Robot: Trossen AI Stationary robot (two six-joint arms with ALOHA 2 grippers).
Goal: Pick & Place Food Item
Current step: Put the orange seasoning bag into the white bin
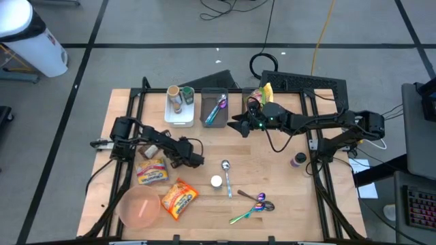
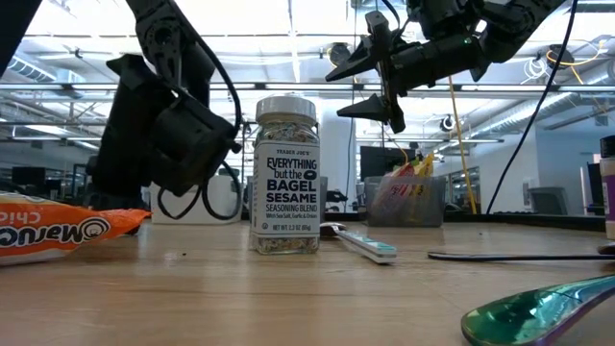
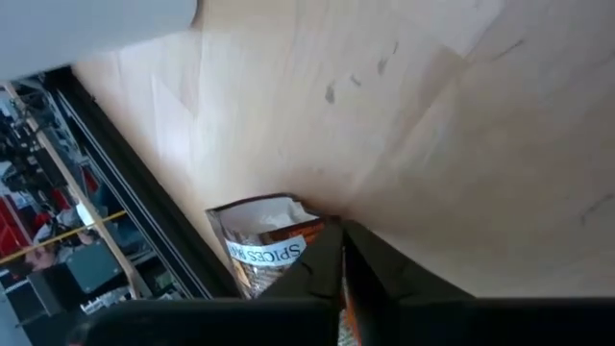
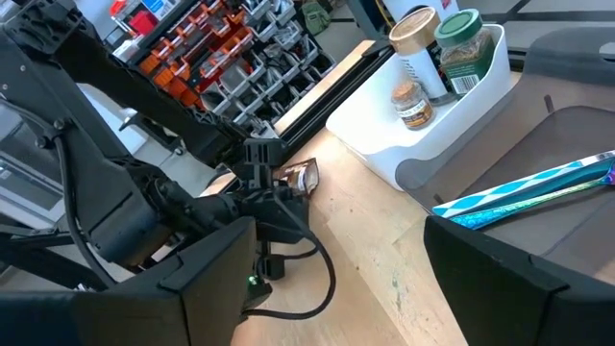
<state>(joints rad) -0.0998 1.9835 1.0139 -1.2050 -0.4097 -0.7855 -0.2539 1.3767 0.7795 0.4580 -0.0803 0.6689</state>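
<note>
Seemingly mid-transfer, left gripper [image 1: 197, 160] pinches a spice packet [image 3: 264, 252] above the surface [image 1: 286, 184], next needing a drop spot; right gripper [image 1: 238, 123] hovers spread.

Wooden table [image 1: 286, 197] | seasoning jar [image 1: 216, 181] and spoon [image 1: 227, 173] just beyond left gripper [image 1: 199, 160] | snack bags [image 1: 178, 199] and pink bowl [image 1: 140, 207] beside it
</note>
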